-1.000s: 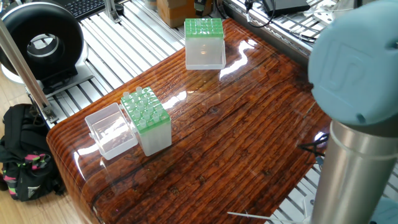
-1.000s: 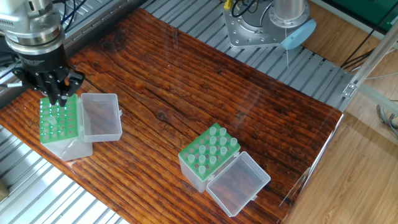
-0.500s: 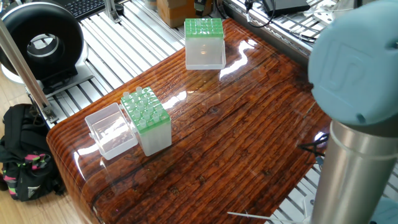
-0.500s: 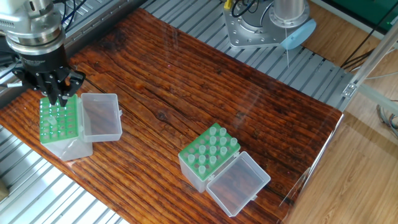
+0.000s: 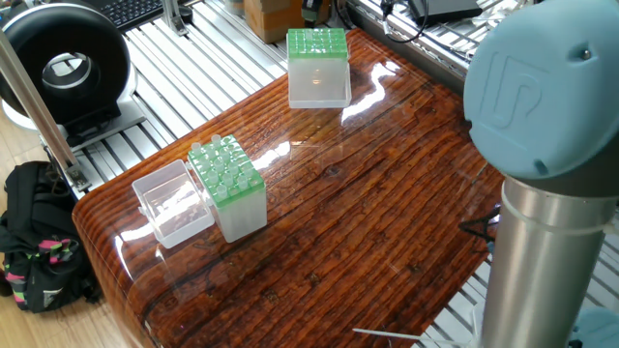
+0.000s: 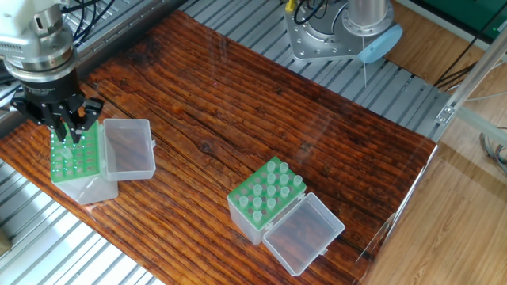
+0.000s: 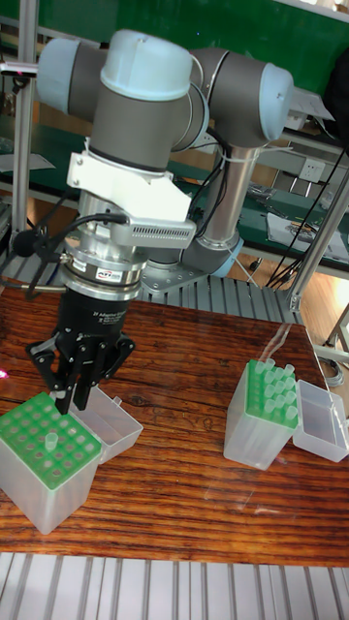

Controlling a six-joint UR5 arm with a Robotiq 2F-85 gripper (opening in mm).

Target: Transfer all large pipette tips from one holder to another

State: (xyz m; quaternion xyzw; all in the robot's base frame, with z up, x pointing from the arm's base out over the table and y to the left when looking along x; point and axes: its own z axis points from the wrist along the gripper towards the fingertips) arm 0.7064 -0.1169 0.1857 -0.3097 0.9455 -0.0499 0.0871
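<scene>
My gripper (image 6: 68,136) (image 7: 76,402) hangs over the far edge of the green-topped holder (image 6: 75,162) (image 7: 44,455) at the table's left end. Its fingers stand close together, and I cannot see whether a tip is pinched between them. One large pipette tip (image 7: 50,441) stands in that holder's grid. The other holder (image 6: 252,207) (image 5: 237,208) (image 7: 254,431) carries several large pipette tips (image 6: 273,168) (image 5: 218,159) (image 7: 271,373). In one fixed view the left-end holder (image 5: 317,72) shows but only the gripper's fingertips are in view.
Each holder has a clear lid hinged open beside it (image 6: 128,149) (image 6: 303,232) (image 5: 174,203). The arm's blue joint (image 5: 542,97) fills the right foreground. The arm's base (image 6: 341,32) sits beyond the table. A black round device (image 5: 63,63) and a bag (image 5: 34,242) lie off-table.
The gripper has shifted slightly left and lower over the left-end holder. The arm's blue joint has moved left in one fixed view. Holders and tips have not moved.
</scene>
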